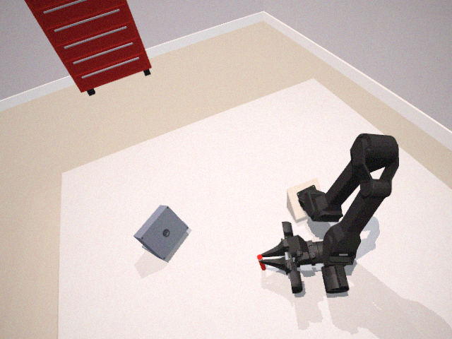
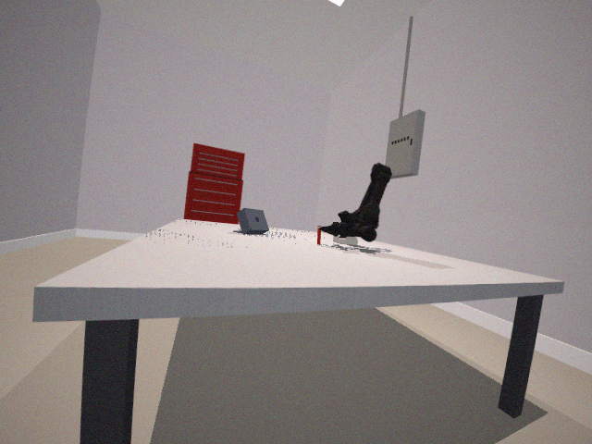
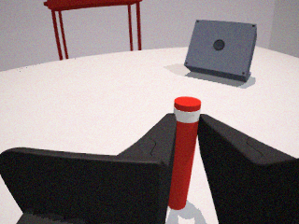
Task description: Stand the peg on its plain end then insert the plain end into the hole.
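Observation:
The red peg stands about upright, white band near its top and plain end down. Its lower end is at or just above the table; the views do not settle which. My gripper is shut on the peg's upper part, just below or at the band. The blue-grey sloped panel sits apart from the peg, farther out in front of the gripper. Its dark round hole is visible and looks empty.
A beige wedge-shaped block is beside the arm's base on the white table. A red drawer cabinet stands beyond the table. A grey box hangs at the wall behind the arm in the exterior view.

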Controlling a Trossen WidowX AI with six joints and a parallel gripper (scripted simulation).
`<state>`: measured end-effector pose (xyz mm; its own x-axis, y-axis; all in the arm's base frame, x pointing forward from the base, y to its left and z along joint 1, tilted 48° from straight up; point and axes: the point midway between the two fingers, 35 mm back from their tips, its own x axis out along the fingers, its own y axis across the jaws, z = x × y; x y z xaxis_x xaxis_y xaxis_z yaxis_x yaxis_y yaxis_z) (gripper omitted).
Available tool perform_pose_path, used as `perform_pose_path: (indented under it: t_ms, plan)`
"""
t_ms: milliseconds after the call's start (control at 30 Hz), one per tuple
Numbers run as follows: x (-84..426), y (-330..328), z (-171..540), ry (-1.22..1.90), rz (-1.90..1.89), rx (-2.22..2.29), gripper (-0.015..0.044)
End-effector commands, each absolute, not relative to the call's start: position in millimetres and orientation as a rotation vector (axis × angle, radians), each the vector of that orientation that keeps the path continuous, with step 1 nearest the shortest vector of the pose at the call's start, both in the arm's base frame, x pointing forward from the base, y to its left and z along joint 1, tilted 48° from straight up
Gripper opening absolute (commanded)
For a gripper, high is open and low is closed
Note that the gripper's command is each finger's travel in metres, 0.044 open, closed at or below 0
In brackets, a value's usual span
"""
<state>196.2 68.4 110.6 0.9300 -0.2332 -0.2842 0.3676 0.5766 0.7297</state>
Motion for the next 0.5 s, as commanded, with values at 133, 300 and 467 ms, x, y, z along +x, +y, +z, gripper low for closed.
perform_pose_path:
  t_ms: [133,300,467]
  plan:
    - [194.9,71.1,109.3,0.157,-0.358,0.89,0.005]
    - [194.4,71.6,109.0,0.147,-0.364,0.889,0.005]
    - [193.9,72.0,108.7,0.137,-0.37,0.889,0.005]
